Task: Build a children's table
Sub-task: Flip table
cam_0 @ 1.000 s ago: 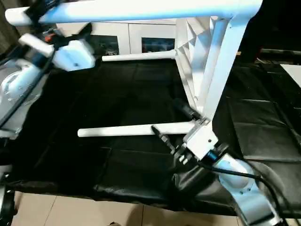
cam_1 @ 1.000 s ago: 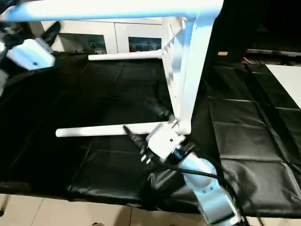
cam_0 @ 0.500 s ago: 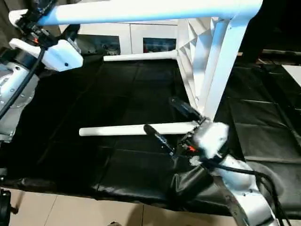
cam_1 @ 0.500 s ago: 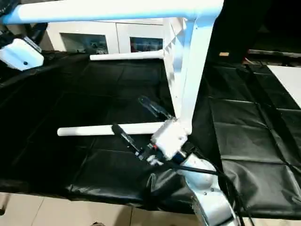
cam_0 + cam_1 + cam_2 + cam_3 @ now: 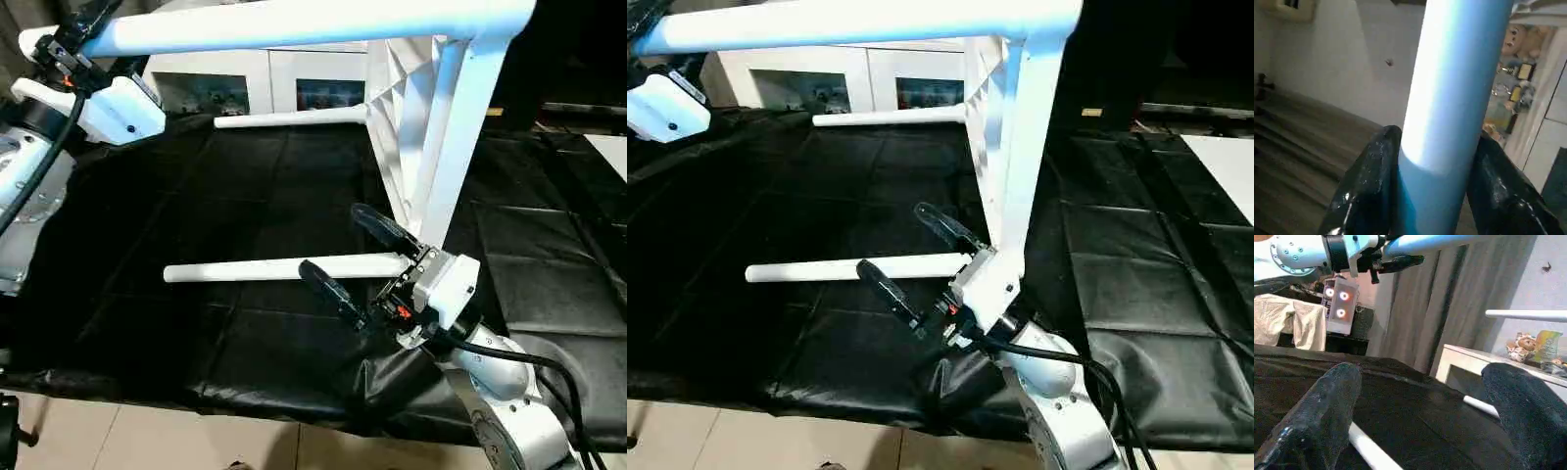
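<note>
**Table on its side, left claw gripping a raised leg**

The tabletop stands on edge on the worktop, which is draped in black sheeting, ribbed underside facing the robot's left. Legs stick out sideways from it. The top leg runs across high up, and the left claw has it pinched near the far end, black fingers pressed against either side of the tube. A lower leg lies level just above the sheeting, pointing left from the bottom corner socket. Another leg juts out farther back, near the white cabinet with glass doors.

Down at the near corner, the right claw sits spread wide, one finger above the lower leg and one in front of it, the tube passing between them close to the socket. I can't tell whether either finger touches it. From the right wrist, both fingers stand well apart with the leg running between. A flat white board pokes in at the right edge.
</note>
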